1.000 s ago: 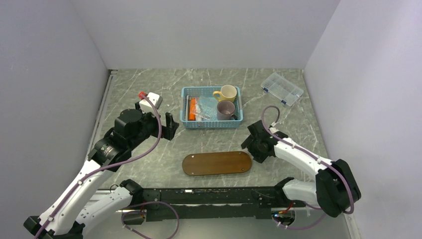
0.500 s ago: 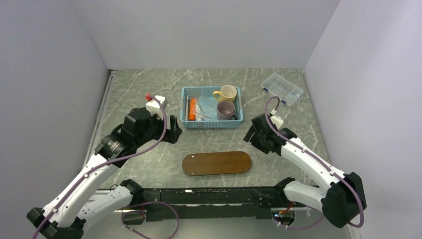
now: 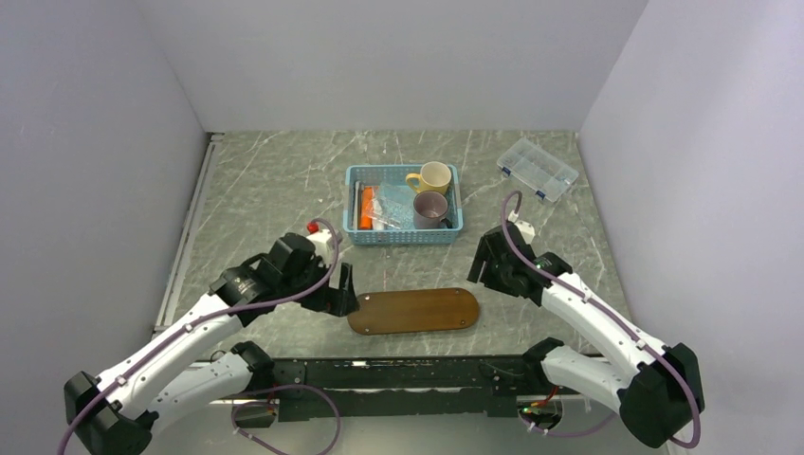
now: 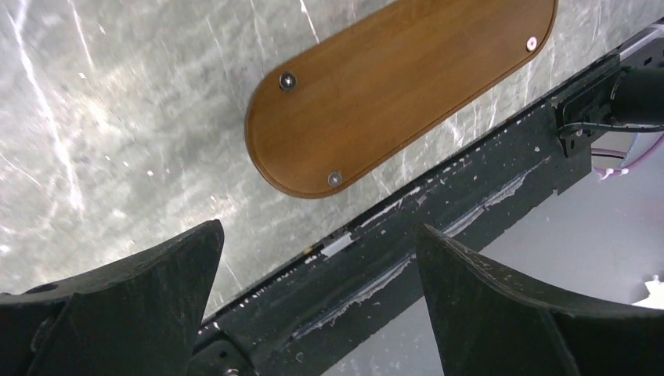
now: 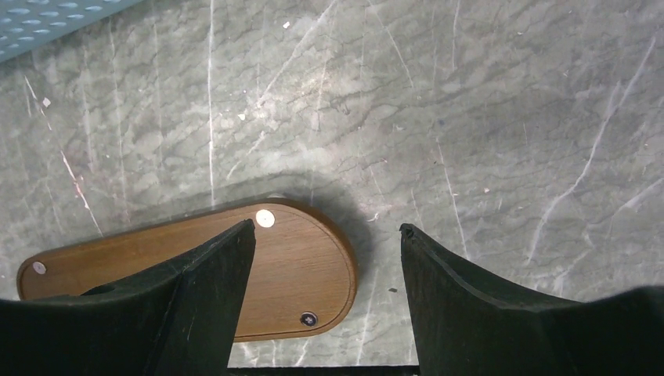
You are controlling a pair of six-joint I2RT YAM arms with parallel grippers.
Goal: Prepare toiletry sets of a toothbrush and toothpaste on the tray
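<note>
Left pincer open, right pincer open, one tray

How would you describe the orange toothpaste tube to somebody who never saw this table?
Look in the blue slatted basket in the middle of the table, beyond the wooden tray. The toothpaste tube lies at its left end, opposite the yellow mug and the grey mug; it alone is bright orange.
</note>
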